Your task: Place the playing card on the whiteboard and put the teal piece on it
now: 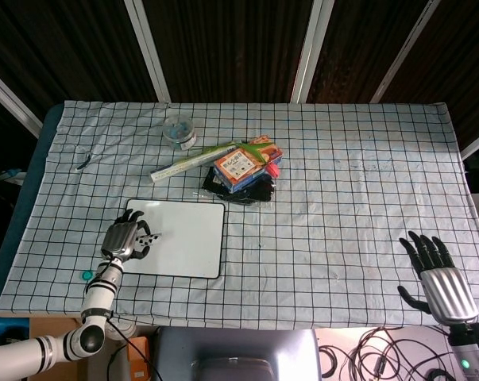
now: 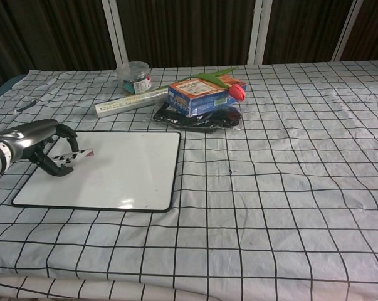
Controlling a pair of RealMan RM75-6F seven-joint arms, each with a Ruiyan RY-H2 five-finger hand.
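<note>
Your left hand [image 2: 47, 147] pinches the card [image 2: 74, 155] at its fingertips, w/ the whiteboard [image 2: 120, 169] directly beneath. Right hand [image 1: 438, 274] is spread, holding nothing. Teal piece [image 1: 87, 275] lies left of the left wrist, off-board. Risk: tilted release, so card skids off the slick surface.

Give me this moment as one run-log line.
left hand: holds playing card over whiteboard | card: not yet released | teal piece: on cloth, left of board | right hand: open, idle

Checked tablecloth [image 1: 342, 198] bears whiteboard [image 1: 183, 238]; jar [image 1: 178, 130].
</note>
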